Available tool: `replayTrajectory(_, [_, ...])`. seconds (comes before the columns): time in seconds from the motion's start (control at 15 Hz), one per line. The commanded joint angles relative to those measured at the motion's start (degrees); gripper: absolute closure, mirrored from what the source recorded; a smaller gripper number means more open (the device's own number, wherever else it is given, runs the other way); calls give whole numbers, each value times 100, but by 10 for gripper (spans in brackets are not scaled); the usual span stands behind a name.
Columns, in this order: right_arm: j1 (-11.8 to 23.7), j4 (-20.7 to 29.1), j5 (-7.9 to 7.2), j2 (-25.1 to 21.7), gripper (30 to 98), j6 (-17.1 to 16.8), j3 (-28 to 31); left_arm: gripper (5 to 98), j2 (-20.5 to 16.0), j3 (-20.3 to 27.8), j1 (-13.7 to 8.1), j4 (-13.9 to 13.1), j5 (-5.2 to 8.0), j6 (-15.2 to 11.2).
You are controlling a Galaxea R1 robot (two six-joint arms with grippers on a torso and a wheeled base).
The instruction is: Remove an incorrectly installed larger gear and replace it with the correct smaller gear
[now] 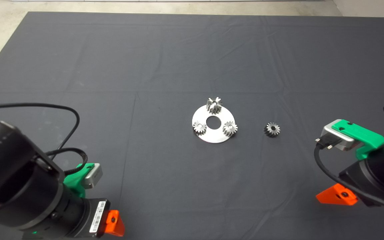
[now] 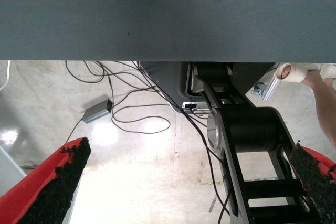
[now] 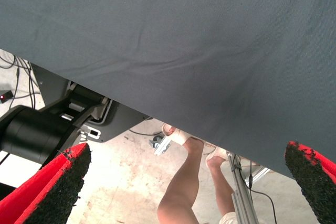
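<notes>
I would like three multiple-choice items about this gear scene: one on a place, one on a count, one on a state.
1. Where is the loose dark steel fine-toothed smaller gear?
A. on the mat, right of the plate
B. on the plate
C. in a tool

2. How many gears sit on the round silver metal plate?
A. one
B. three
C. five

3. How is the left green tool with red fingers?
A. open
B. shut on a gear
C. shut, empty

Answers:
1 A, it lies apart from the plate.
2 B, the coarse-toothed larger gear plus two fine ones.
3 A, its fingers stand wide apart.
</notes>
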Motion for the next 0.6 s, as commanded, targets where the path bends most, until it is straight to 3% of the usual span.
replayTrajectory(0.0, [146,178,-666,-39,309,-31,21,55,-4,65,-42,-117,-11,-20])
replayTrajectory(0.4, [91,97,-699,68,309,-94,-206,55,-4,77,-48,-118,-11,-20])
replayTrajectory(0.53, [-105,-253,-699,347,309,-597,-819,55,-4,80,-48,-118,-11,-20])
